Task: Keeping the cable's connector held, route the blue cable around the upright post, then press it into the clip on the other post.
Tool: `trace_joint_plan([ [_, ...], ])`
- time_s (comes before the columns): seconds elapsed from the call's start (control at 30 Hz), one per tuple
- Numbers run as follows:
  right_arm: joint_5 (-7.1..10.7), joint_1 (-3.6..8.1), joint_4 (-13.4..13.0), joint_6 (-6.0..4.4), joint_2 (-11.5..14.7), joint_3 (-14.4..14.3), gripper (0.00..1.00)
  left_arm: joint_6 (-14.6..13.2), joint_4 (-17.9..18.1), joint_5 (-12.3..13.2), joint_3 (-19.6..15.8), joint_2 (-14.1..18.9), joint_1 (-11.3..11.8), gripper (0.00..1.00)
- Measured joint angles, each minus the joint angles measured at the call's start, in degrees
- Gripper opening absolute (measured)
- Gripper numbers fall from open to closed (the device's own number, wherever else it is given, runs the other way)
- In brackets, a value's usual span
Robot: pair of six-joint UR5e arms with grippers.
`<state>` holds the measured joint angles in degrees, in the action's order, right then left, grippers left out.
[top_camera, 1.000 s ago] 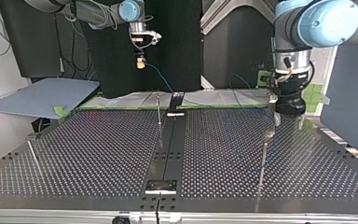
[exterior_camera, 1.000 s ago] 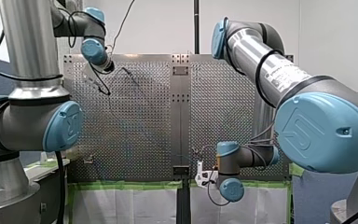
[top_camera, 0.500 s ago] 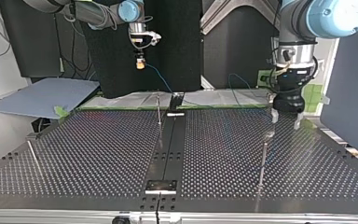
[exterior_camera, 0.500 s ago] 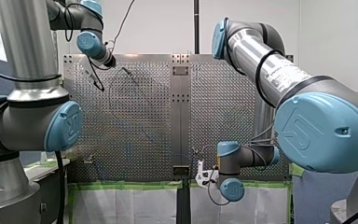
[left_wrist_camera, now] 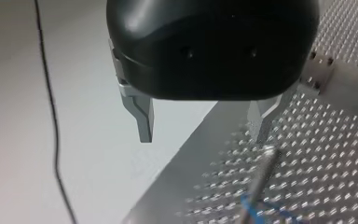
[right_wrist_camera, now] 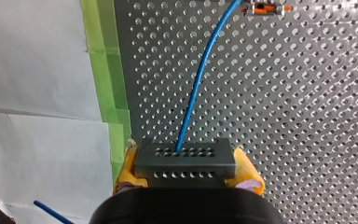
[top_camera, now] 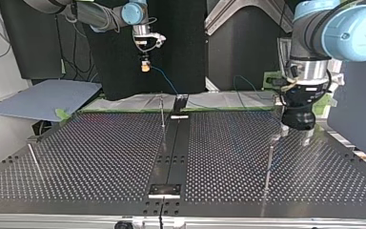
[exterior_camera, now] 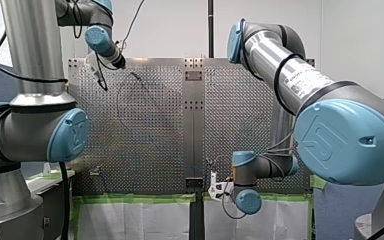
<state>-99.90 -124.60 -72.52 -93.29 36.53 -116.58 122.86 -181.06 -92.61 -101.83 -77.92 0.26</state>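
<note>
Right tool grips connector; left tool wide, straddling table edge

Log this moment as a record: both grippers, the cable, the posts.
right gripper: shut on connector, yellow pads on either side
left gripper: open, empty, metal fingers
cable: blue, runs from the connector out over the table
post: just ahead of the left gripper, blue cable beside it
middle post: upright, apart from both grippers
</note>
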Motion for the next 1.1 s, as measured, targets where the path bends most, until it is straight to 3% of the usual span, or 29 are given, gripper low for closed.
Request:
trace_joint_plan([
  [0.23, 0.74, -0.30, -0.1, 0.00, 0.0, 0.0, 0.00, -4.1, -3.4, -3.6, 3.4, 0.1, 0.2, 1.00],
  [0.63, 1.77, -0.46, 0.0, 0.01, 0.0, 0.0, 0.00, -11.2, -6.7, 0.1, 6.5, -2.1, -2.7, 1.00],
  [0.83, 1.80, -0.56, 0.2, 0.10, 0.0, 0.0, 0.00, -14.8, -6.8, -0.7, 6.6, -4.1, -4.5, 1.00],
  [1.1, 1.81, -0.85, 0.4, 0.35, 0.0, 0.0, 0.00, -19.8, -6.6, -3.9, 6.6, -4.6, -5.7, 1.00],
])
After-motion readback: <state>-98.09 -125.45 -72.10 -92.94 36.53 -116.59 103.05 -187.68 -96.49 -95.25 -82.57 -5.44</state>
